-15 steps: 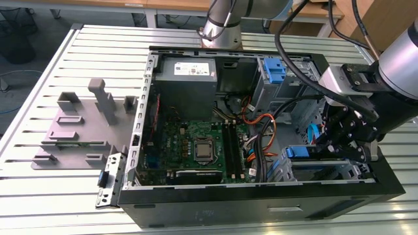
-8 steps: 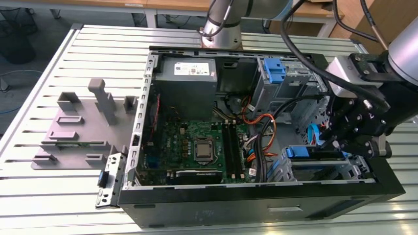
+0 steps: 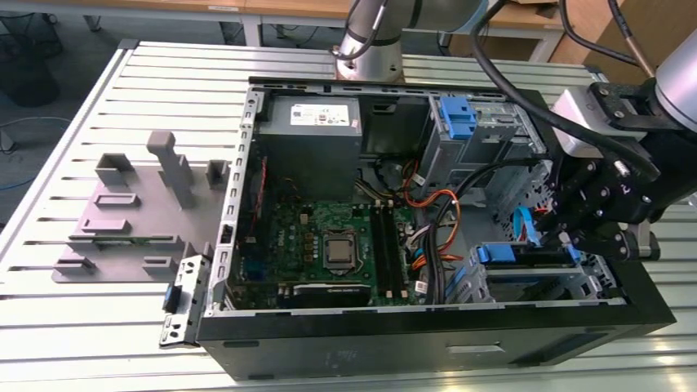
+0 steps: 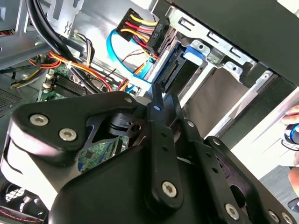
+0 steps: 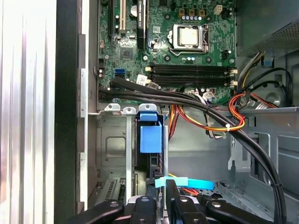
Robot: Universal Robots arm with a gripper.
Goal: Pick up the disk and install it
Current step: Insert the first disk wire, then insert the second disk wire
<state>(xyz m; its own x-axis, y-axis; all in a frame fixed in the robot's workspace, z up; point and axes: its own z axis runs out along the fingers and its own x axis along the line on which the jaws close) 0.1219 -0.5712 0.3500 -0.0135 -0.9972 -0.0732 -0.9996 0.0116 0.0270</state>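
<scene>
1. In the exterior view, the gripper (image 3: 575, 235) hangs over the drive cage (image 3: 593, 282) at the corner of the open computer case (image 3: 436, 343), on the exterior view's right. The disk (image 3: 521, 256) sits in that cage, its blue rail facing up. A second cage (image 3: 495, 122) further back holds a bare blue bracket (image 3: 458, 114). The case also holds a grey power box (image 3: 316, 116) and a green circuit board (image 3: 326, 245). The case lies on a slatted table (image 3: 65, 147), beside a grey holder (image 3: 130, 212).

2. In the second wrist view, the gripper (image 4: 162, 100) has its tips closed together and grips nothing. It points at the disk (image 4: 180, 70), which stands on edge in its slot under a blue tab (image 4: 192, 50). A blue ribbon cable (image 4: 122, 60) and a bundle of coloured wires (image 4: 140, 23) run right beside the disk's near end.

3. In the first wrist view, the gripper (image 5: 161, 190) is just beside the disk (image 5: 151, 137), which is lined up between the cage walls (image 5: 128, 154). It looks mostly installed. To seat it well, I judge that any push should run straight along the slot. The cable (image 5: 184, 183) should be kept clear of the tips so nothing snags or jams.
</scene>
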